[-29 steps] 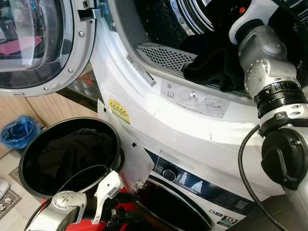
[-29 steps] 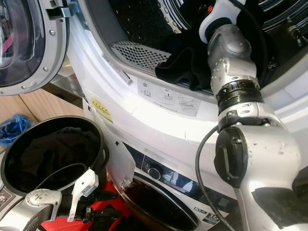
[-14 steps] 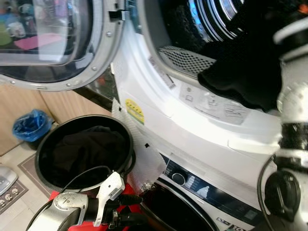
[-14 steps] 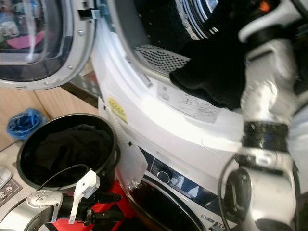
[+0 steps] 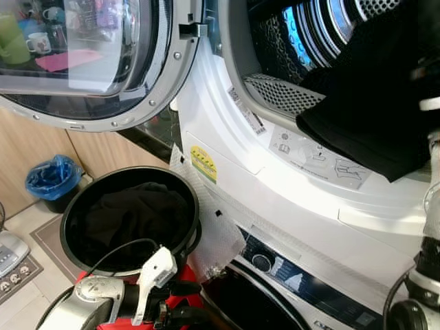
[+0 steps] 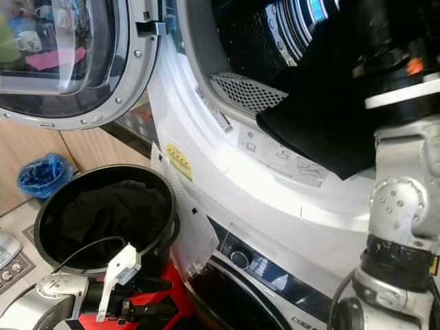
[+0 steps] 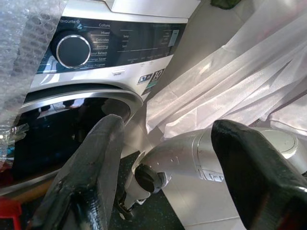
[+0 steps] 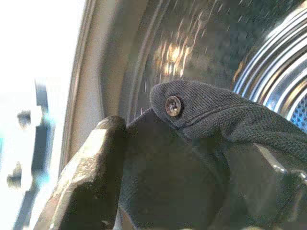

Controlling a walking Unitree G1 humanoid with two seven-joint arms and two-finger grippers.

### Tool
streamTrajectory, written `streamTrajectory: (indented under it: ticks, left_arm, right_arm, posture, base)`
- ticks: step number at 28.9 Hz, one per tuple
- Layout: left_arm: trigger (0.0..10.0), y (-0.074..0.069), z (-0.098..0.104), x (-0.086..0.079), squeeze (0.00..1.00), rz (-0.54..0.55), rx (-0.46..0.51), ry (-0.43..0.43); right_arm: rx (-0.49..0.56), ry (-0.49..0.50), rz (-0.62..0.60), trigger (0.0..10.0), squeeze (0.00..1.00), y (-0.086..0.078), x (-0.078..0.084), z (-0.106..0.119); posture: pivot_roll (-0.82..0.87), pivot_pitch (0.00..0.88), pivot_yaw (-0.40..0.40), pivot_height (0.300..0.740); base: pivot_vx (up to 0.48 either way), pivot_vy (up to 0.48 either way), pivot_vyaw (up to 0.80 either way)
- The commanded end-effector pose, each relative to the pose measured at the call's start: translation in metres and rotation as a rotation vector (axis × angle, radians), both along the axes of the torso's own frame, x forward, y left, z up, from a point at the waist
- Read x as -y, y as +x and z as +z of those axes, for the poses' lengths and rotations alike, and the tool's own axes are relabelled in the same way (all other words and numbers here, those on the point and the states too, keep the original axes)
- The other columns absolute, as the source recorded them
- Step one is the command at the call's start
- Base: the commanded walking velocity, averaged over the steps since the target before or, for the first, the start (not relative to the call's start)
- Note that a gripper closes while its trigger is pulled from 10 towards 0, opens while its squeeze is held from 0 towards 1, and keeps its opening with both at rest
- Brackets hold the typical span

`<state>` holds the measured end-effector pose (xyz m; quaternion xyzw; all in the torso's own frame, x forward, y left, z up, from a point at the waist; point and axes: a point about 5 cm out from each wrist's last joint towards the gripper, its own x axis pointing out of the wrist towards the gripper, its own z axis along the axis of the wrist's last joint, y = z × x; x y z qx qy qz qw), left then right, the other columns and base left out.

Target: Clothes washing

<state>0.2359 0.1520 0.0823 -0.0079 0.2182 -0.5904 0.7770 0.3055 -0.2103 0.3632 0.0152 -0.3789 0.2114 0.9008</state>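
On the lower washer panel (image 7: pixel 110 40) "Cottons" and, perhaps, "Mixed" read; right gripper (image 8: pixel 182 177) open at dark garment (image 5: pixel 371 117), left gripper (image 7: pixel 168 167) wide.

Black garment (image 6: pixel 323 130) drapes over dryer opening (image 6: pixel 234 148); basket (image 6: pixel 42 214) below

bright daylight | white panel glare | blown-out wrist edge | slight blur

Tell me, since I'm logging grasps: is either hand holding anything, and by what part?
The right hand holds nothing; it is open against the dark garment near its brown button, inside the drum. The left hand is open and holds nothing.
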Motion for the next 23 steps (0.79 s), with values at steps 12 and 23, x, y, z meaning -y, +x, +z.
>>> streamTrajectory:
  ticks: [12, 23]
  left_arm:
    - [10.0, 0.004, 0.003, 0.001, 0.0, 0.005, 0.021, 0.01]
    - [10.0, 0.01, 0.005, 0.0, 0.0, 0.031, 0.047, 0.014]
  right_arm:
    - [-0.052, -0.334, -0.49, 10.0, 0.0, 0.004, 0.009, 0.006]
    - [0.176, -0.557, -0.859, 10.0, 0.0, -0.002, -0.008, 0.035]
  posture:
    - [0.05, 0.142, -0.025, 0.74]
    - [0.05, 0.141, -0.023, 0.74]
  base:
    - [0.0, 0.0, 0.0]
    - [0.0, 0.0, 0.0]
